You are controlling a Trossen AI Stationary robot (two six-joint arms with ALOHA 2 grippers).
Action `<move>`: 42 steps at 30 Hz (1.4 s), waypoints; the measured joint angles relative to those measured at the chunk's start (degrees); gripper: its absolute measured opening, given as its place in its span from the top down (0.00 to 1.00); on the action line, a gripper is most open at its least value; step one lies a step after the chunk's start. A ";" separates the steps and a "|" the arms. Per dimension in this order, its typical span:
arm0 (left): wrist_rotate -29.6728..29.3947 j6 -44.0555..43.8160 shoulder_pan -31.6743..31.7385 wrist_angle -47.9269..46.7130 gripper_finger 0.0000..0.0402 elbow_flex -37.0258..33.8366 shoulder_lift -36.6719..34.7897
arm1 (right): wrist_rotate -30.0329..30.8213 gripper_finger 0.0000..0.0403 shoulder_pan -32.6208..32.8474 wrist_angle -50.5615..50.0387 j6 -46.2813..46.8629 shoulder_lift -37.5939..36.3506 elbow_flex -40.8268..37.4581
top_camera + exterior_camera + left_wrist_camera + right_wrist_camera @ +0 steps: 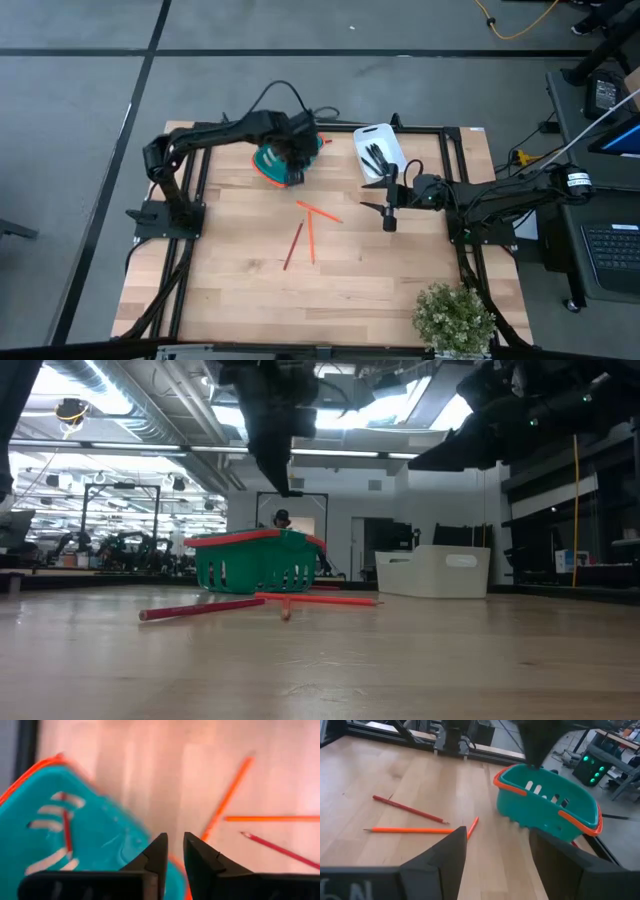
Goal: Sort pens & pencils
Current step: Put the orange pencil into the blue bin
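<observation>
Three pencils lie flat on the wood at the table's middle: two orange (pixel 320 212) (pixel 310 238) and one red-brown (pixel 293 247). A teal basket (pixel 272 165) with an orange rim stands at the far left, and a red pencil (pixel 66 830) lies on its floor. Several black pens (pixel 376 156) lie in a white tray (pixel 388 135) at the far middle. My left gripper (pixel 175 851) hangs above the basket's near rim, pointing down. Its fingers stand a narrow gap apart with nothing between them. My right gripper (pixel 495 855) hovers half open and empty, right of the pencils.
A black frame rail (pixel 420 128) runs around the table. A small green plant (pixel 455 318) stands at the near right corner. Bare wood (pixel 250 300) stretches from the pencils to the near edge.
</observation>
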 joint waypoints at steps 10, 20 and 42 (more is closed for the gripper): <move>-0.55 2.50 -11.31 5.59 0.72 0.03 0.62 | -0.11 0.46 0.00 -1.22 0.55 0.00 0.00; -6.25 3.78 -15.76 3.77 0.71 -0.11 5.14 | -3.56 0.46 0.04 -2.06 1.75 0.00 0.00; -6.25 8.31 -16.37 8.96 0.73 -0.11 14.45 | -4.66 0.46 0.09 -4.78 3.08 -0.39 -0.02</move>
